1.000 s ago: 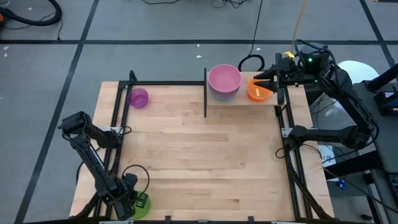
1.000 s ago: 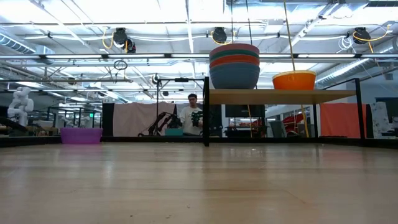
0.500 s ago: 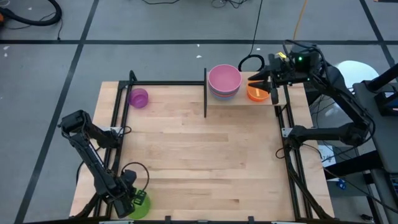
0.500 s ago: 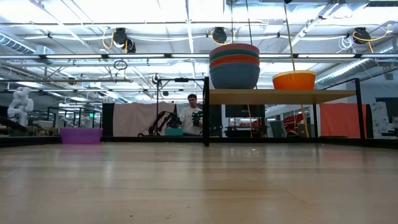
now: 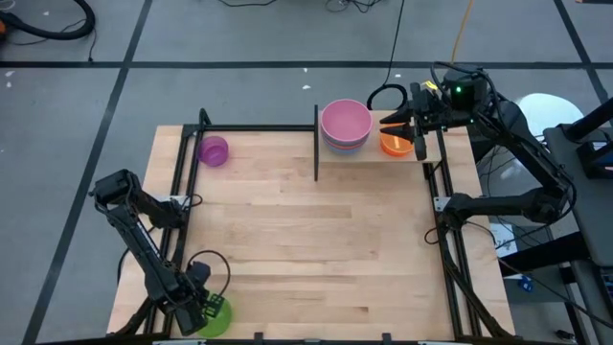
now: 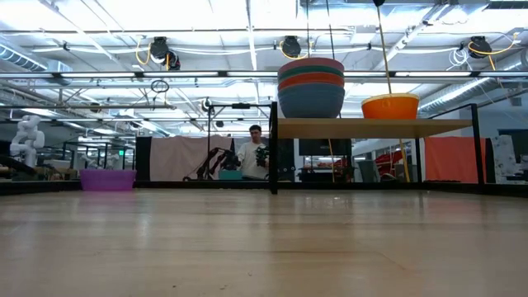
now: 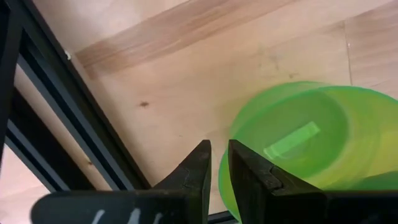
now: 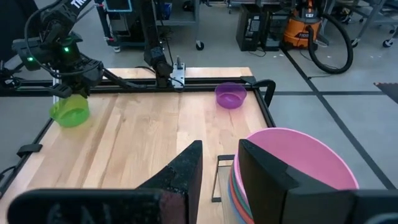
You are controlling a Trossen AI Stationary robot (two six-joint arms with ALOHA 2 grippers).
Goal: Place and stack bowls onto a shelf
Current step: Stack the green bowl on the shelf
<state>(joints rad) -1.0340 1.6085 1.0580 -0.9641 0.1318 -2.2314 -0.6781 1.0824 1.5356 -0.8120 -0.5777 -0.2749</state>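
A small green bowl [image 7: 298, 137] is at the table's near left corner, with my left gripper [image 7: 219, 171] part open above it; the high view shows the bowl [image 5: 218, 324] half hidden under the gripper. A stack of large bowls, pink on top [image 5: 345, 122], stands on the shelf [image 6: 371, 127] at the far right. An orange bowl [image 5: 393, 146] sits on the shelf beside the stack. My right gripper [image 5: 395, 129] hovers open above the orange bowl, apart from it. A purple bowl [image 5: 213, 150] sits at the table's far left. My left gripper holds its two fingers parted at the green bowl's rim [image 7: 225, 177], one inside the bowl and one outside. The fingers point down from above. The bowl is below the gripper; whether its bottom rests on the table, I cannot tell.
Black frame rails [image 5: 177, 206] run along the table's left and right sides. The shelf's black post [image 5: 316, 144] stands left of the pink stack. A person [image 6: 254, 153] stands beyond the far edge. Bare wood [image 5: 306, 240] fills the table's middle.
My right gripper has drifted a little toward the table's left, along the shelf, from over the orange bowl's right side toward the pink stack. The orange bowl has stayed where it was.
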